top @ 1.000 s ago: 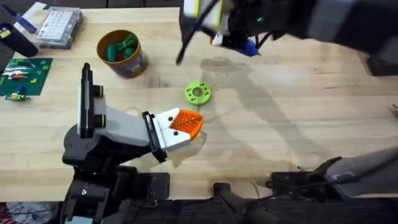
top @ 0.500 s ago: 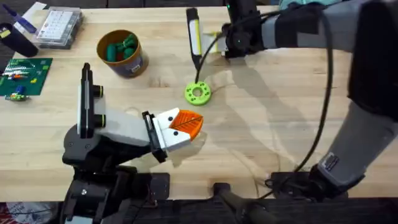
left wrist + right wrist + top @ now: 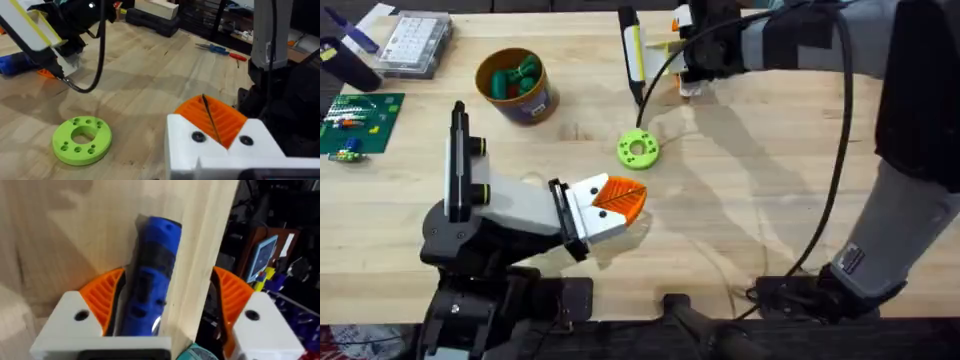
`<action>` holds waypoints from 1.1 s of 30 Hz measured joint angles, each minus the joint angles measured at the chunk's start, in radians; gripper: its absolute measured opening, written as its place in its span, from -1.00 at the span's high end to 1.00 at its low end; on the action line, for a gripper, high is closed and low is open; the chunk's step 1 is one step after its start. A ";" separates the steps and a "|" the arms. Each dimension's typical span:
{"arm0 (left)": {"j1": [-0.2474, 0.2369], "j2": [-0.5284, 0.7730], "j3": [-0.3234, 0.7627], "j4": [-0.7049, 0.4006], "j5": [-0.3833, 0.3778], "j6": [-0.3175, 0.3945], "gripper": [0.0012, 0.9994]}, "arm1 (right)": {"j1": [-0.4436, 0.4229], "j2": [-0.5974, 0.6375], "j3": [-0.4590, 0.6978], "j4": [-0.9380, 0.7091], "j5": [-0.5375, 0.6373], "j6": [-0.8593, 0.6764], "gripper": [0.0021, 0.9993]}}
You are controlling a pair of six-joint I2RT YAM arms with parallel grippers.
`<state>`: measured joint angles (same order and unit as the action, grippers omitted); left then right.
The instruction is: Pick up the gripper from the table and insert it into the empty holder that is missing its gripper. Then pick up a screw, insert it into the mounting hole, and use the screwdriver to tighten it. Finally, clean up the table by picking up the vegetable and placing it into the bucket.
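The right gripper (image 3: 688, 55) reaches to the far edge of the table (image 3: 770, 200), and its wrist view shows the orange-padded fingers (image 3: 102, 300) spread wide, with the blue screwdriver (image 3: 150, 292) lying on the planks between them, close against one pad and clear of the other, so nothing is clamped. The left gripper (image 3: 620, 205) rests low on the table nearer the bases, its two orange pads (image 3: 220, 120) pressed together with nothing between them. Just beyond its fingertips lies the lime-green ring-shaped disc (image 3: 638, 150), flat on the wood. Farther off and to the left gripper's left stands the bucket (image 3: 515, 85), upright, holding green toy pieces (image 3: 510, 78). A clear parts box (image 3: 413, 42) and a green circuit board (image 3: 358, 125) sit at the table's far-left side, well apart from both grippers
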<state>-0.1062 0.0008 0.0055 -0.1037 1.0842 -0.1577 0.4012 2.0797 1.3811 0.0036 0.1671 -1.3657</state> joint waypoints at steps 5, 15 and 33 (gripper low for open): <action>0.000 0.000 0.000 0.001 -0.004 0.007 0.05 | -0.003 -0.036 0.004 -0.133 0.000 0.053 -0.99; 0.000 0.000 0.000 0.003 -0.012 0.007 -0.97 | 0.004 -0.176 -0.019 -0.327 -0.002 0.379 -0.99; 0.000 0.088 0.346 -0.459 -0.376 -0.015 -0.97 | -0.018 -0.711 -0.019 -0.726 -0.011 1.049 -0.99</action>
<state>-0.1062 0.0885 0.3513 -0.5628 0.7079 -0.1728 0.3836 1.3689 1.3624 -0.7221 0.1558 -0.3164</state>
